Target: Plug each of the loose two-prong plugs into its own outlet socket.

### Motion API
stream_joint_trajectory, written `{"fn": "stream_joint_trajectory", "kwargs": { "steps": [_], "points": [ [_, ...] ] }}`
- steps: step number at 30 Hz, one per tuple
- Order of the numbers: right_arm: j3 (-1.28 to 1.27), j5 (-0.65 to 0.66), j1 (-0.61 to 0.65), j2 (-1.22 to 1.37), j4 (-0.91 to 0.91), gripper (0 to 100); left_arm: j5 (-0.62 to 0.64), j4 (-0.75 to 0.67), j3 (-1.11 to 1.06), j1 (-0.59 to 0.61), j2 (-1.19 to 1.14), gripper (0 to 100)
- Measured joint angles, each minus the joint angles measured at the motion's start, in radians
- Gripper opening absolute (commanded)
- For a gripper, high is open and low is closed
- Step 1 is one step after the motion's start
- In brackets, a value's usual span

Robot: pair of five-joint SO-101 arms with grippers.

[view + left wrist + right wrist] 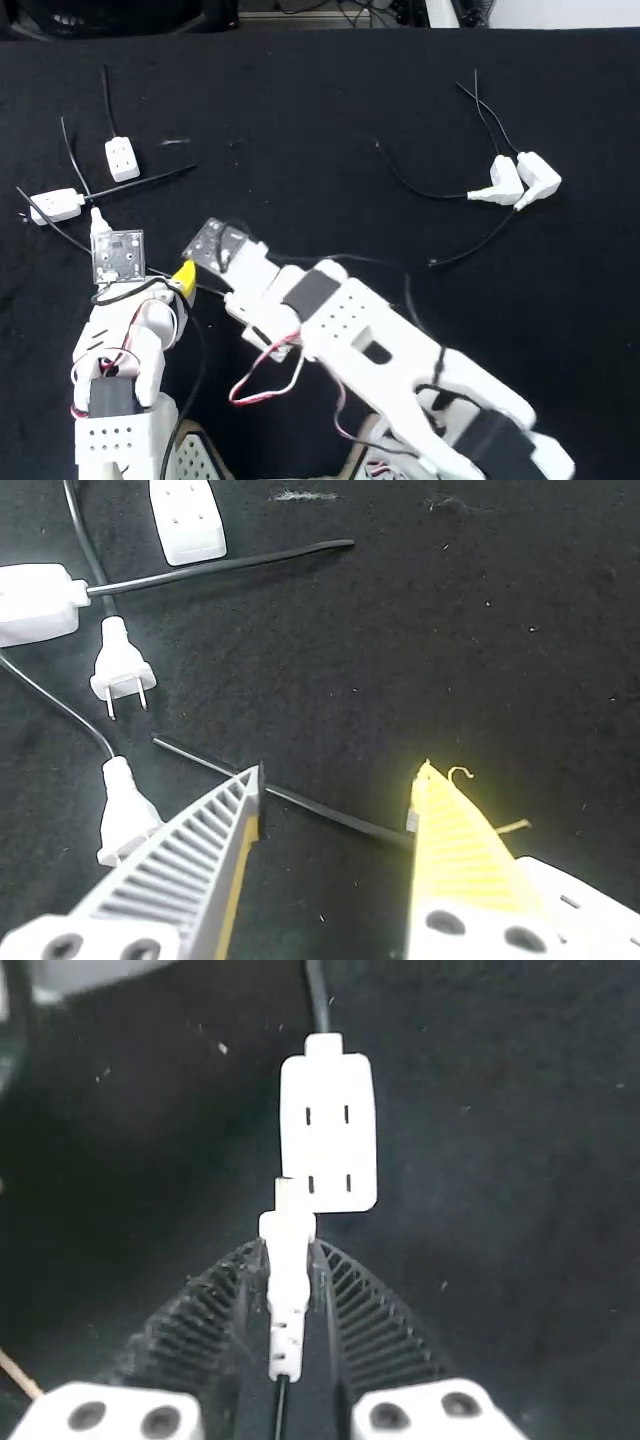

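Table (320, 100) of black cloth carries everything. Right hand (288, 1252) is clamped on a white plug (287, 1300), whose nose touches the near edge of the socket block (328, 1130), slightly aside from that block's nearer slot pair. Done well, I judge: shift sideways until the prongs meet those slots, keep the plug straight, press slowly. Left hand (340, 770) hangs open, empty. Right wrist view gives this alignment; left wrist view shows another loose plug (122, 675) lying unplugged.
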State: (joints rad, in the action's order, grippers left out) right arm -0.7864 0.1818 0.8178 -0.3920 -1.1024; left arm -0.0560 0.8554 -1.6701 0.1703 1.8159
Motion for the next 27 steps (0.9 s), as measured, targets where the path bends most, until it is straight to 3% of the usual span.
{"fn": "stream_joint_trajectory", "kwargs": {
  "steps": [16,27],
  "points": [
    [0.012,-0.029,0.006,0.121,0.049,1.0,-0.046,-0.029,-0.006,0.0,-0.002,25],
    [0.012,0.002,-0.178,0.124,0.071,1.0,-0.066,-0.017,-0.006,0.0,-0.002,25]
  ]
}}
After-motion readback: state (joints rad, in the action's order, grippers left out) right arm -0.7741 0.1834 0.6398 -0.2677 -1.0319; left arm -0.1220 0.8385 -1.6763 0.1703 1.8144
